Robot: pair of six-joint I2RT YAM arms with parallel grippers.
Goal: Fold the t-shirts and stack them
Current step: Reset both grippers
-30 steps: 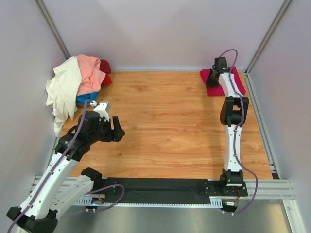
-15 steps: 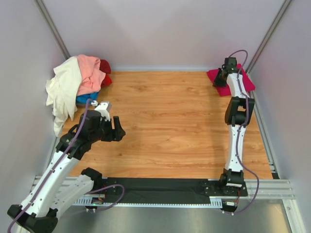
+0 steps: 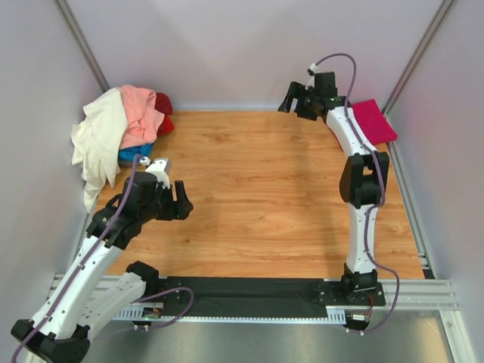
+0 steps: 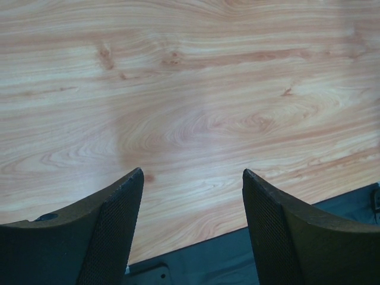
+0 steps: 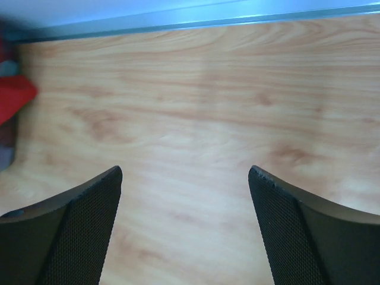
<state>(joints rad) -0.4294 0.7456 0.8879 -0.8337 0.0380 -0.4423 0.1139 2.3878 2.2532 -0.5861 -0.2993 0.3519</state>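
A loose pile of t-shirts lies in the far left corner: a cream-white one (image 3: 97,144) draped over the side, a salmon pink one (image 3: 140,113) on top, red (image 3: 164,113) and blue (image 3: 130,155) cloth beneath. A folded magenta t-shirt (image 3: 374,121) lies flat in the far right corner. My right gripper (image 3: 295,104) hovers open and empty near the back edge, left of the magenta shirt; its wrist view (image 5: 185,169) shows bare wood and the red shirt (image 5: 15,98) at the left edge. My left gripper (image 3: 185,203) (image 4: 192,171) is open over bare wood at the near left.
The wooden table (image 3: 265,189) is boxed in by grey walls at the left, back and right. A dark base plate (image 3: 249,287) (image 4: 249,255) runs along the near edge by the arm bases. A metal rail (image 5: 190,18) lines the table's back edge.
My right gripper opened, let go of the folded magenta shirt in the far right corner, then rose and swung left along the back edge. The left arm stayed still.
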